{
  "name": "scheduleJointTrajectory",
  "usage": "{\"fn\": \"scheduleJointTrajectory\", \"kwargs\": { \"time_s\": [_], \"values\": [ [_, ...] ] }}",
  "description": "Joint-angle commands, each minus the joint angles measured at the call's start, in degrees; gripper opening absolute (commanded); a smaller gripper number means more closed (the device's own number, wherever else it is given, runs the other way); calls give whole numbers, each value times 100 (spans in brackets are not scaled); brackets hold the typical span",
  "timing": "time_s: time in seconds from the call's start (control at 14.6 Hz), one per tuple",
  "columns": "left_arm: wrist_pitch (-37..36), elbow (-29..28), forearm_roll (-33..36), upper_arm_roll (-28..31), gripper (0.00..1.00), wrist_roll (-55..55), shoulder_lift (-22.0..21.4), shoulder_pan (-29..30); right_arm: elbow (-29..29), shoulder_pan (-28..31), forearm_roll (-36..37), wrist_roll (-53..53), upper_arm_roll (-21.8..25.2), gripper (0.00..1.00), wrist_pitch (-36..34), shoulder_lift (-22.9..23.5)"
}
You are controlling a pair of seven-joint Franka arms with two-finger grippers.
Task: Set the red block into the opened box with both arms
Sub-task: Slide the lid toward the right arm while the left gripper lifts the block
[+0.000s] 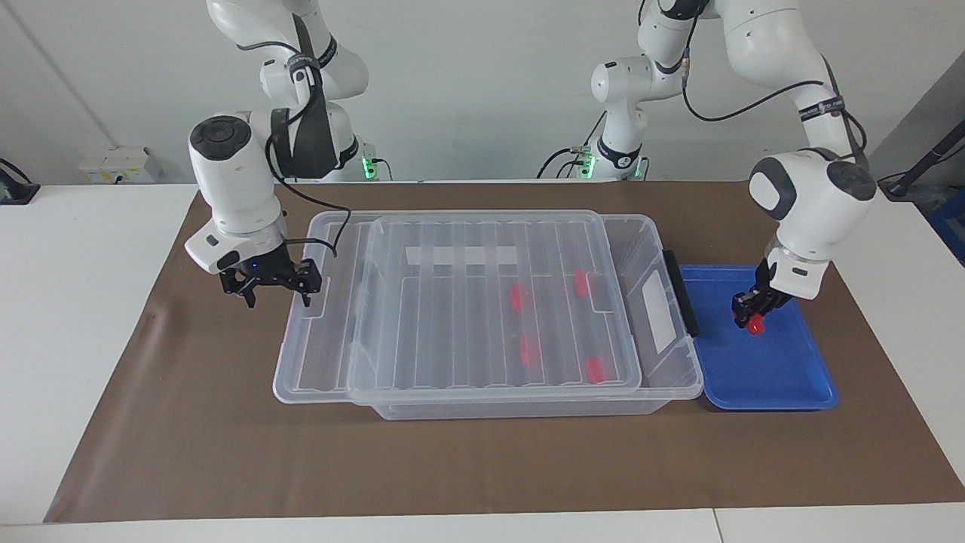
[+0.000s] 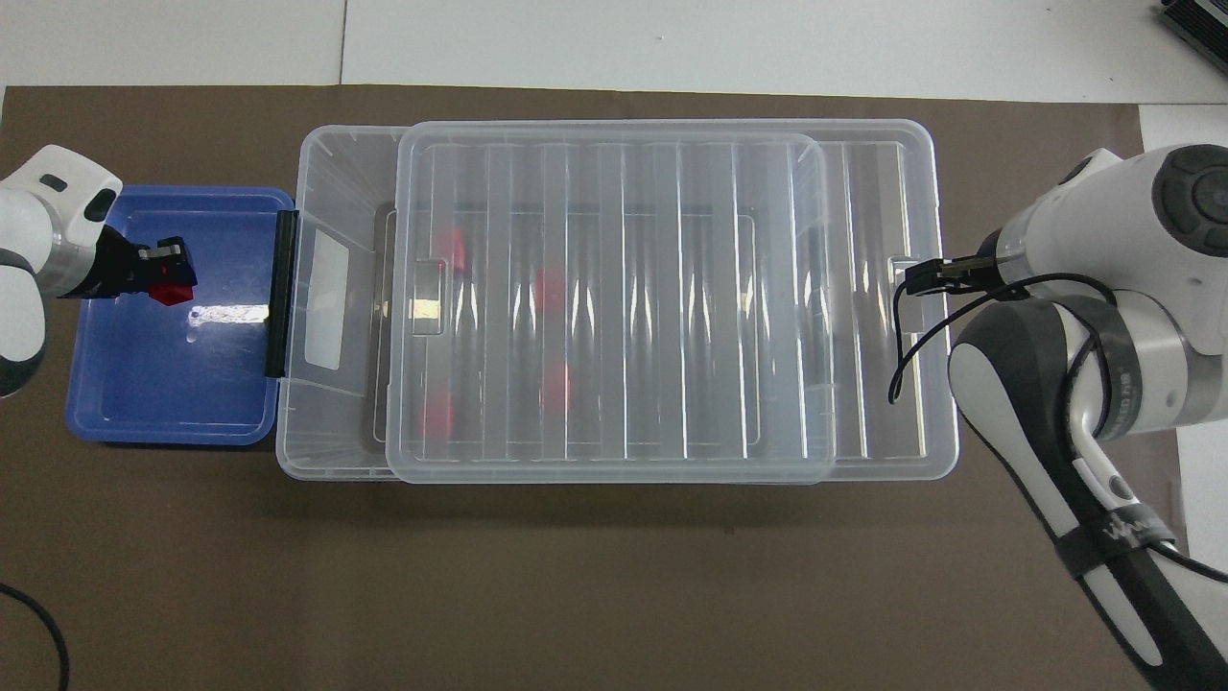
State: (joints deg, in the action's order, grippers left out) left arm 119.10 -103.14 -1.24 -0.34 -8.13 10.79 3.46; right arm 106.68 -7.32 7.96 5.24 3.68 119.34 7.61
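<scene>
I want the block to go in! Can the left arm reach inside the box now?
Probably yes. The lid sits shifted toward the right arm's end, leaving the box uncovered beside the blue tray, where the left gripper holds the red block.

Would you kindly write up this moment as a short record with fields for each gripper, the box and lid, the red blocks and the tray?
left gripper: shut on a red block, raised over the blue tray
right gripper: open, at the lid's edge, toward the right arm's end
box: clear; lid shifted toward the right arm's end, gap open beside the tray
blocks in box: four
latch bar: black, at the box's tray end
</scene>
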Motion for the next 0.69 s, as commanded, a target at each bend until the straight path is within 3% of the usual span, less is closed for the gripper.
{"fn": "scheduleJointTrajectory", "kwargs": {
  "time_s": [0.0, 0.21, 0.62],
  "values": [
    [-1437, 1011, -26, 25, 12, -119, -112, -91, 10, 99, 459, 100, -25, 100, -139, -5],
    [-2144, 1612, -26, 25, 12, -1187, -190, -494, -16, 125, 645, 100, -16, 100, -200, -14],
    [-1768, 1578, -26, -54, 16, -2913, -296, -1224, -25, 151, 988, 100, -16, 100, -236, -14]
  ]
}}
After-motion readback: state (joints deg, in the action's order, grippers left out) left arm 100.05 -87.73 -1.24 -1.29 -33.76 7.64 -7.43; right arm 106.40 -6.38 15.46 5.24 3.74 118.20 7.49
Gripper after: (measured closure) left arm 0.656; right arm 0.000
